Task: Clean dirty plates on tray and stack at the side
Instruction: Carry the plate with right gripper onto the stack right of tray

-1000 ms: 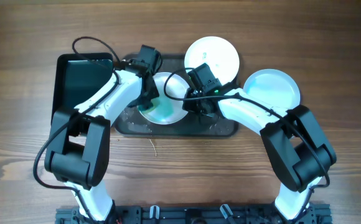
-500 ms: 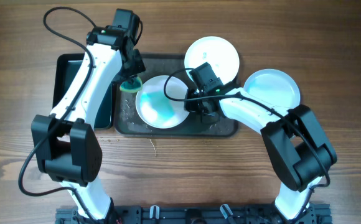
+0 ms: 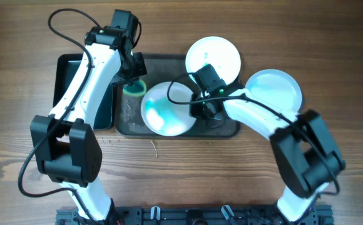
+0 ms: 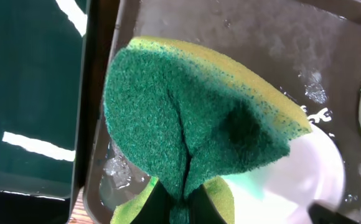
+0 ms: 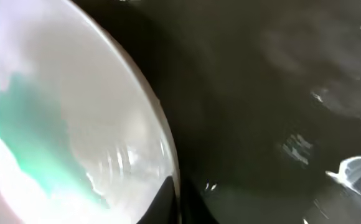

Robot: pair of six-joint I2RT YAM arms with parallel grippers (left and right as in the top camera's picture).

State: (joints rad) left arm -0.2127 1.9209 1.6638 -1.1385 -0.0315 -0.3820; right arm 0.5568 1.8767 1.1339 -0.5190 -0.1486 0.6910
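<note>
The green-and-yellow sponge (image 4: 193, 124) has been lifted off the plate (image 3: 164, 110) within the last second and is now held over the left end of the tray (image 3: 222, 129), clear of the plate. The left gripper (image 4: 179, 202) is closed on it, and the sponge is folded by the pinch. From this it is judged that the scrubbing of this plate is finished and that its removal comes next.

The plate has been shifted slightly toward the right end of the tray. Its rim is pinched between the fingers of the right gripper (image 5: 179, 200), which is clamped on the edge nearest the tray's middle. A pale green film is seen across the plate's face.

In the tray, this plate and part of a second one are seen, along with scattered droplets and specks on the dark floor. Left of the tray, touching it, a dark green container (image 3: 69, 75) is seen; its contents cannot be told from the glossy surface. Two other white plates lie unstacked: one (image 3: 216, 53) across the tray's far edge, one (image 3: 272, 90) beside its right end.
</note>
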